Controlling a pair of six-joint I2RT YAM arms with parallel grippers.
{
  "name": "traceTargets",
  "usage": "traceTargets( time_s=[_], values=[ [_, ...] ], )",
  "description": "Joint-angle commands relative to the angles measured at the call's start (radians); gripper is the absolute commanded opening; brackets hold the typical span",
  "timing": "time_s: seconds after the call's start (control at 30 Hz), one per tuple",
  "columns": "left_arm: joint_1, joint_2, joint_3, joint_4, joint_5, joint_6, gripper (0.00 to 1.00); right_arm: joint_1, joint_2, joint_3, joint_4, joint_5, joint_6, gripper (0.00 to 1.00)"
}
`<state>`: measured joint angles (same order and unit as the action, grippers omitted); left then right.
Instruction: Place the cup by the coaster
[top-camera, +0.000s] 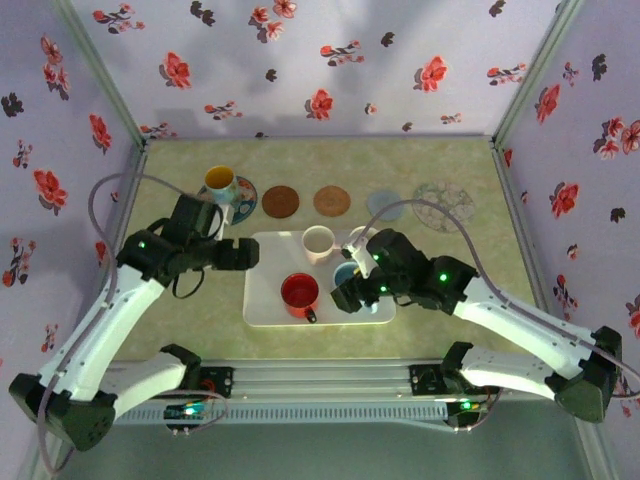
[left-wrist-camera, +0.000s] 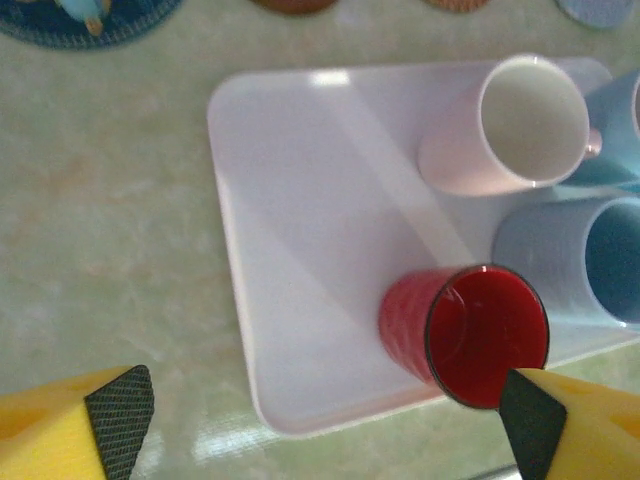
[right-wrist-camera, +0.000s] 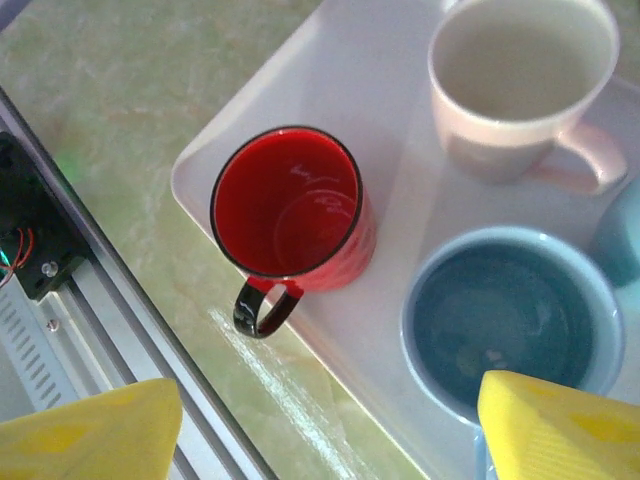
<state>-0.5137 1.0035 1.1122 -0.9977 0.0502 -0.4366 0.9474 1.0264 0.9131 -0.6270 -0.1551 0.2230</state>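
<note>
- Right gripper (right-wrist-camera: 325, 410): yellow fingers spread wide, nothing held; it hangs over the tray's (right-wrist-camera: 330, 70) near edge, with the red cup (right-wrist-camera: 290, 215) and blue cup (right-wrist-camera: 505, 320) just ahead, apparently lining up a grasp.
- Left gripper (left-wrist-camera: 325, 420): also wide open and empty; its fingertips are high above the tray's left edge.
- Red, blue and white cup (top-camera: 318, 243) stand upright on the tray, well apart from the coasters (top-camera: 331, 200) behind; a yellow cup (top-camera: 220, 182) already stands on the leftmost one.
- Intended cup: cannot tell; a pale blue item beside the blue cup is cut off.
</note>
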Motion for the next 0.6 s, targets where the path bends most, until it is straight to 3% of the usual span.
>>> traceTargets(
  time_s=[0.0, 0.27, 0.57],
  values=[
    [-0.037, -0.066, -0.083, 0.043, 0.058, -0.126, 0.85, 0.017, -0.016, -0.026, 0.003, 0.049, 0.059, 0.73],
    [-0.096, -0.143, -0.273, 0.166, 0.096, -0.261, 0.60, 0.021, 0.021, -0.052, 0.030, 0.054, 0.098, 0.54],
    [-0.161, -0.047, -0.379, 0.308, 0.124, -0.313, 0.38, 0.027, 0.094, -0.049, 0.048, 0.024, 0.114, 0.27]
  ],
)
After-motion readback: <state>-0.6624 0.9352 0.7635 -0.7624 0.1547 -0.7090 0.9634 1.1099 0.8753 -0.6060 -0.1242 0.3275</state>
